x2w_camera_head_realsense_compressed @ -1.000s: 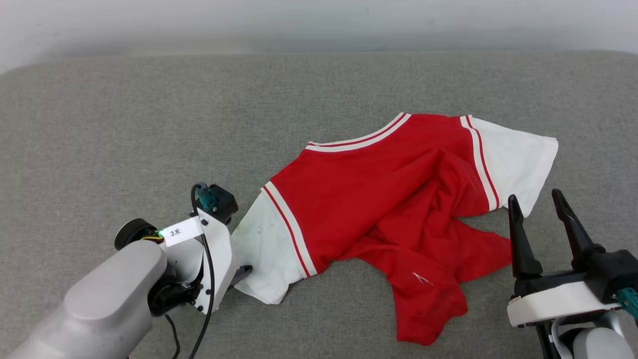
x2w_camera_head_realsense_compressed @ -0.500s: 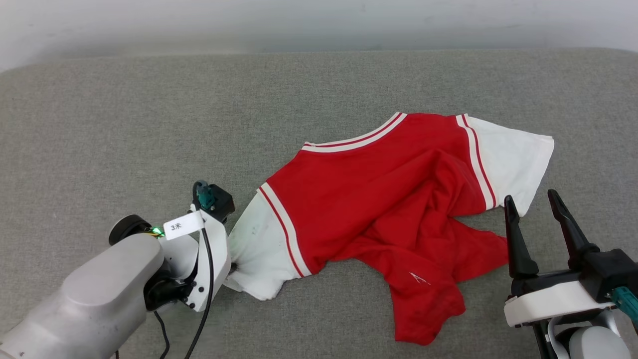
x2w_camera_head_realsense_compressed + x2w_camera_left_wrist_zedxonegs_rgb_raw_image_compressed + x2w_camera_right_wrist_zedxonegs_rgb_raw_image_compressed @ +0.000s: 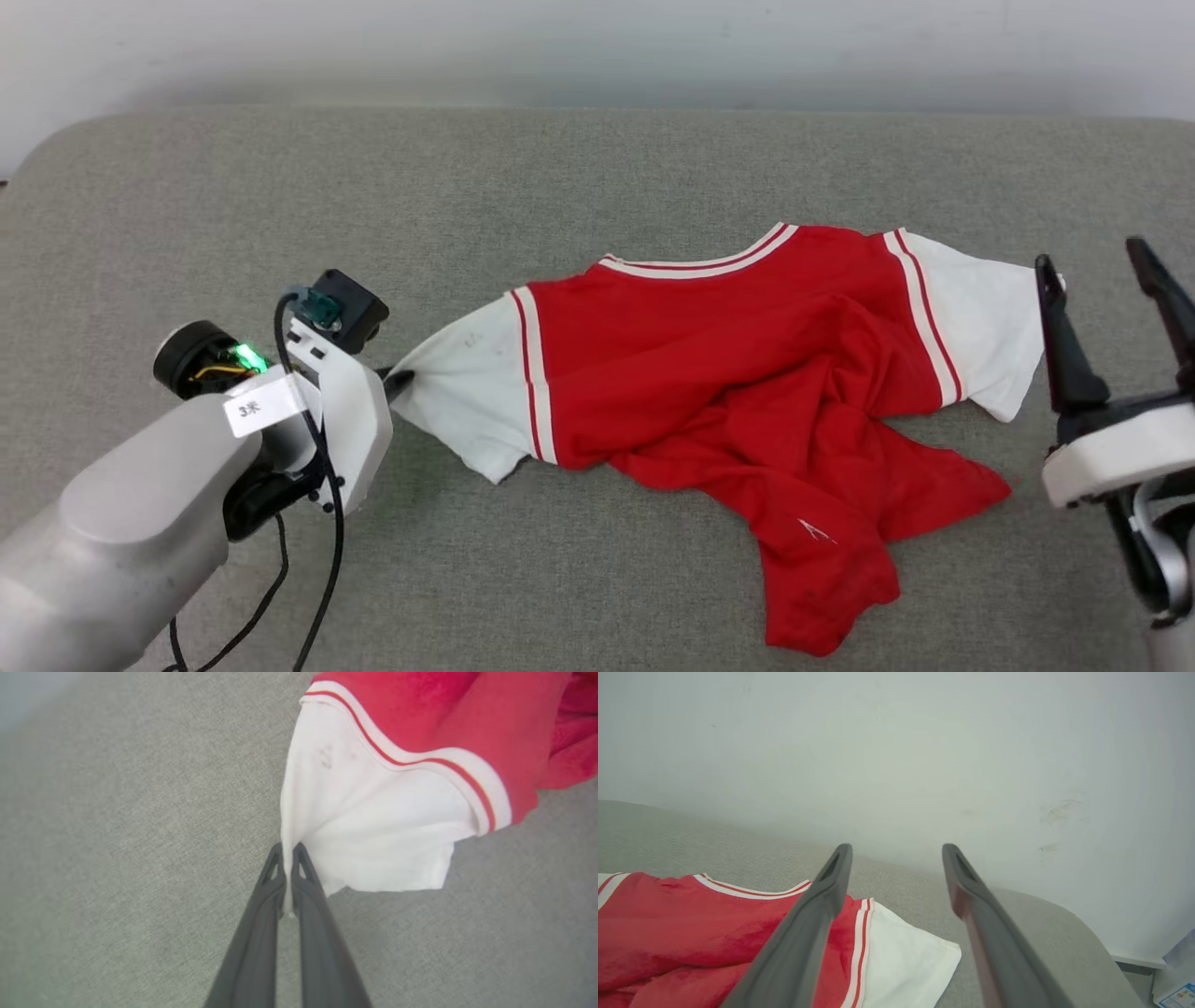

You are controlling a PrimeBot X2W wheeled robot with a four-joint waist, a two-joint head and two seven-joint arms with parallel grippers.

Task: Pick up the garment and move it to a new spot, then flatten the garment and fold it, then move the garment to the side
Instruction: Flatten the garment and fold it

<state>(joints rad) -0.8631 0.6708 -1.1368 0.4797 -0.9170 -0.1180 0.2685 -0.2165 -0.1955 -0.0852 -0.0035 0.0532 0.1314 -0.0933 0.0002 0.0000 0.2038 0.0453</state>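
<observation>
Red shirt (image 3: 709, 355) lies crumpled across the middle of the bench (image 3: 597, 168), one white sleeve (image 3: 373, 826) pinched tight by the left gripper (image 3: 286, 853), its other sleeve (image 3: 990, 327) just beside the right gripper (image 3: 1090, 257), whose fingers stand apart.

Bench (image 3: 597, 168): padded top in grey woven fabric, rounded corner at 10 o'clock, far edge at 12 running along a pale wall (image 3: 597, 47).

One item on it: the garment (image 3: 709, 355), a red jersey tee sitting right of centre and stretched roughly 9-to-3.
- It's not flat.
- The white sleeve (image 3: 467, 392) at the 9 o'clock end is drawn out to a point.
- The other sleeve (image 3: 990, 327), at 3 o'clock, is spread wide and mostly smooth.
- The striped collar trim (image 3: 700, 266) faces 12.
- The red body is bunched in diagonal folds through the middle.
- The hem end (image 3: 822, 588) trails to 5 o'clock as a crumpled lobe with a small white mark (image 3: 817, 530) on it.
</observation>
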